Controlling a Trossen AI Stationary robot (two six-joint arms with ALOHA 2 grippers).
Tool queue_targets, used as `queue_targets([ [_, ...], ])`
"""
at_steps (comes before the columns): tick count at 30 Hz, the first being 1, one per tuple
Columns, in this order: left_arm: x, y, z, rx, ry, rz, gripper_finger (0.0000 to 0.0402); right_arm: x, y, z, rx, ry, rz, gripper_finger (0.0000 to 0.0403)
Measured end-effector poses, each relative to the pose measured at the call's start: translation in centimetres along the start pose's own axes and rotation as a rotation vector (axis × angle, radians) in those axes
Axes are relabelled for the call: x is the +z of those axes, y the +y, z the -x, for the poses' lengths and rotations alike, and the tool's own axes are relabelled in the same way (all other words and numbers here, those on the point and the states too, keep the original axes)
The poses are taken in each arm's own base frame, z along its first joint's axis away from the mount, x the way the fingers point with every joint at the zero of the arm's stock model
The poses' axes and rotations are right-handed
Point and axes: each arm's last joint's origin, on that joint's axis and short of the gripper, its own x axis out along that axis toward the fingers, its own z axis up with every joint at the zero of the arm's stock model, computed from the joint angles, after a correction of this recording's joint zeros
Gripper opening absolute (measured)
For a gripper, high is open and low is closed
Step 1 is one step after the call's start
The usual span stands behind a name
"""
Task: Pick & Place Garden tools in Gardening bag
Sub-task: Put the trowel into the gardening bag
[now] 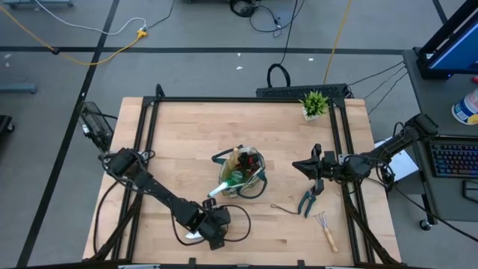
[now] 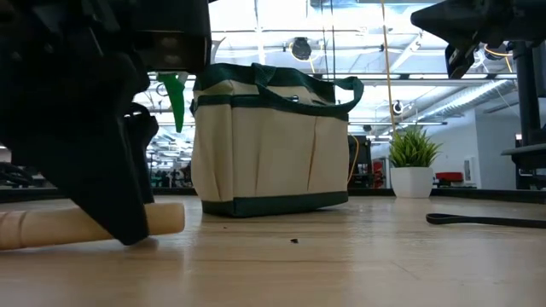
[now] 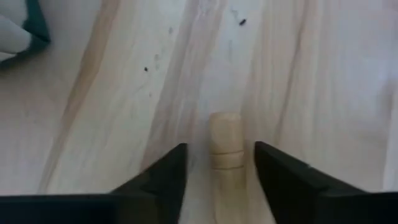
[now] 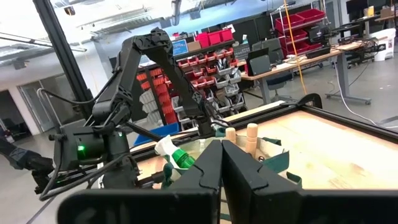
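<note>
Between left claw [image 3: 219, 171] fingers: wooden handle [image 3: 225, 140].

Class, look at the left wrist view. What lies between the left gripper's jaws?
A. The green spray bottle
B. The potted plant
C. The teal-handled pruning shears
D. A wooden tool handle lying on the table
D: in the left wrist view, the wooden handle lies on the table between the open jaws of the left gripper, with a gap on each side.
</note>
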Motion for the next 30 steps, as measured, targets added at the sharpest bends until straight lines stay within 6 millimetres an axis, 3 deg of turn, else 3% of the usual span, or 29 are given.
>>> queue_targets([
  [6, 0.0, 0.0, -0.1, -0.001, -0.004, 0.012, 0.0060, 0.0, 0.0, 0.0, 0.000, 0.000, 0.000, 0.0001],
  [16, -0.2, -0.5, 0.6, -0.099, 0.090, 0.102, 0.0060, 0.0, 0.0, 0.0, 0.000, 0.000, 0.000, 0.0001],
  [20, -0.2, -1.2, 2.5, -0.164, 0.092, 0.085, 0.0060, 0.0, 0.0, 0.0, 0.000, 0.000, 0.000, 0.0001],
  [30, 1.4, -1.2, 6.6, -0.146, -0.113, 0.119, 0.0060, 0.0, 0.0, 0.0, 0.003, 0.001, 0.003, 0.0001],
])
